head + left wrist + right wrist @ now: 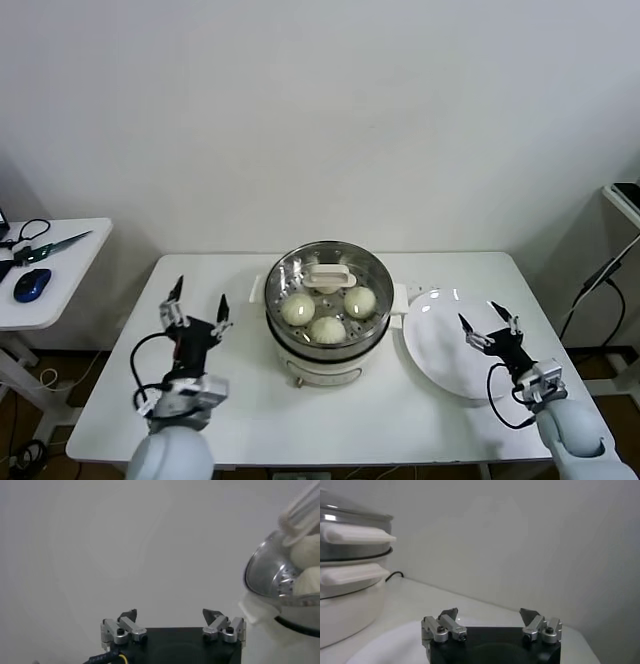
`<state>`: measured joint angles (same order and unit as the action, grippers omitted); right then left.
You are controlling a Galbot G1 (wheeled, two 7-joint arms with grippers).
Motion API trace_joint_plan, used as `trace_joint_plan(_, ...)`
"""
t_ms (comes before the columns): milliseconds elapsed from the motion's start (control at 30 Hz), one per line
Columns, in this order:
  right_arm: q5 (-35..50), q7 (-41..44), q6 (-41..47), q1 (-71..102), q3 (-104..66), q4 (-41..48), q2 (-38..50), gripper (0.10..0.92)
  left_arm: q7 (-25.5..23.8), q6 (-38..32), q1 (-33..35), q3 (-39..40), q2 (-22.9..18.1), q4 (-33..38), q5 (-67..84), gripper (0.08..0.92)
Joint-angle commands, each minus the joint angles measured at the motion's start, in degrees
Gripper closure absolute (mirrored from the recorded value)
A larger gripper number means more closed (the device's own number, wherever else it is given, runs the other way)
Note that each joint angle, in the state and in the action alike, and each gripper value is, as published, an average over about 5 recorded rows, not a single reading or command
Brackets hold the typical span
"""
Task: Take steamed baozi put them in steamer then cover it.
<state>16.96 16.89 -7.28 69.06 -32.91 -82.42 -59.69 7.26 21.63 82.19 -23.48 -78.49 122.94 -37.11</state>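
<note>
Buns sit inside the steamer, three of them showing through the glass lid that lies on top of the pot; a fourth cannot be made out under the lid's white handle. One bun lies toward the robot's left, one toward its right, and one nearest the robot, all close together on the tray. The steamer stands in the middle of the white table, its cream base resting on the tabletop with a side handle on each flank.

Just to the right of the steamer lies a white plate, with nothing on the part that shows. The right gripper hangs over the far right part of that plate, its two fingers spread wide apart and holding nothing. In the right wrist view the same gripper shows both fingertips well separated, with the steamer's side handles off to one side.

The left gripper is over bare table to the left of the steamer, apart from it, fingers also spread wide and empty. The left wrist view shows that gripper with the steamer's shiny wall at the edge.

A small side table stands further left, with a blue mouse on it.
</note>
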Motion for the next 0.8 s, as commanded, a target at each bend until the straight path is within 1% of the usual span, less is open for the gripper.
trace_joint_plan(33,1.0,-0.2,-0.4,2.9,-0.4,-3.9,-0.6,0.203,3.6,-25.0,11.4,-18.7,-4.8,-6.9,37.1,0.177)
trace_joint_plan(133,1.1,-0.3,-0.8,3.6,-0.4,-4.6,-1.0,0.203,3.4,-24.7,11.9,-17.8,-4.8,-9.1,40.3,0.177)
trace_joint_plan(267,1.6,-0.4,-1.4,4.3,-0.6,-4.9,-1.7,0.203,3.0,-23.9,12.2,-16.9,-4.6,-9.3,43.1,0.177)
trace_joint_plan(800,2.9,-0.5,-2.3,6.7,-2.3,-6.4,-1.4,0.203,1.9,-23.9,12.3,-16.4,-4.3,-7.7,39.9,0.177)
